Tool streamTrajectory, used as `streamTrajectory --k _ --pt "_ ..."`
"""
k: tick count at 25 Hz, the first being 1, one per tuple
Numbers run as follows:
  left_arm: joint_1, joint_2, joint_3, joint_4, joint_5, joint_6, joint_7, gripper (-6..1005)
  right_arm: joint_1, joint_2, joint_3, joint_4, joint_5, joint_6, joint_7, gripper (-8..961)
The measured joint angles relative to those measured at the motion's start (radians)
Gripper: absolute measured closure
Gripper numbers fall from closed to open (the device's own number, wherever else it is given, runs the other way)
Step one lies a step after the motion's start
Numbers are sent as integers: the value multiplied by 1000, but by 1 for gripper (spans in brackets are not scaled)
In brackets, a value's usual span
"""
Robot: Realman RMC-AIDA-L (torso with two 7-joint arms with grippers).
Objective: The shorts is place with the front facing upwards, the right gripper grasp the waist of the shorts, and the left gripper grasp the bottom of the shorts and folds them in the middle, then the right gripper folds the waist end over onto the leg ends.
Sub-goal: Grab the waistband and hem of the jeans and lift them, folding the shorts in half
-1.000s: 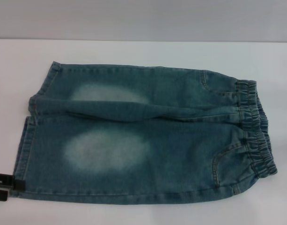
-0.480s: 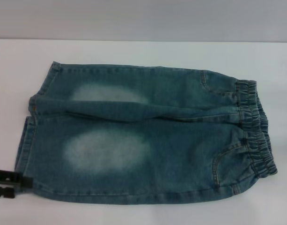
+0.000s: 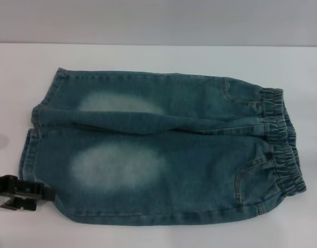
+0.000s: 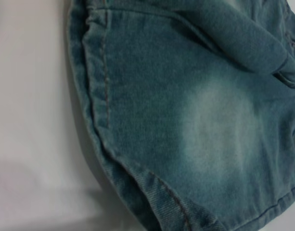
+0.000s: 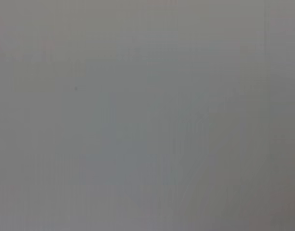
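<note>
Status: barely started. Shorts (image 3: 158, 147) lie flat and unfolded on the white table (image 3: 148, 57), filling the centre of the head view, front up w/ pocket seams showing. Waist (image 3: 282, 142) is at right of frame, bottom of the shorts (image 3: 31, 150) at left of frame.

Left gripper (image 3: 39, 196) is in at lower left of the head view, tip right at the lower-left hem corner, and the corner looks pushed in/rucked there. Looks like contact, but can't tell if the claw is clenched on the denim or only pressing at it; fingers are mostly cut off by the frame edge. Left wrist view shows the hem edge and a faded patch close up, no fingers in shot.

Right gripper: not in the head view. Its wrist cam shows only blank grey, no cloth. So waist grasp isn't done, imo.

Left to do: get hem grasp, grab waist, fold in the middle, then fold waist end over the leg ends. Neither fold is done.

Count:
- 1 garment
- 2 leg openings, both at left
- 2 pale faded patches
- 1 waistband
- 1 gripper visible
</note>
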State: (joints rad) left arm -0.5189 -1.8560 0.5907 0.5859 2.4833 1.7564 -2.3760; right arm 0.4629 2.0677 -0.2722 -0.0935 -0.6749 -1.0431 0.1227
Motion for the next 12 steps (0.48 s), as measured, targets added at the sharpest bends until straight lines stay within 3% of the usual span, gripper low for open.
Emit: streamTrajectory --k 12 --pt "-7 6 -2 6 0 -34 3 311 1 2 -8 4 0 0 0 131"
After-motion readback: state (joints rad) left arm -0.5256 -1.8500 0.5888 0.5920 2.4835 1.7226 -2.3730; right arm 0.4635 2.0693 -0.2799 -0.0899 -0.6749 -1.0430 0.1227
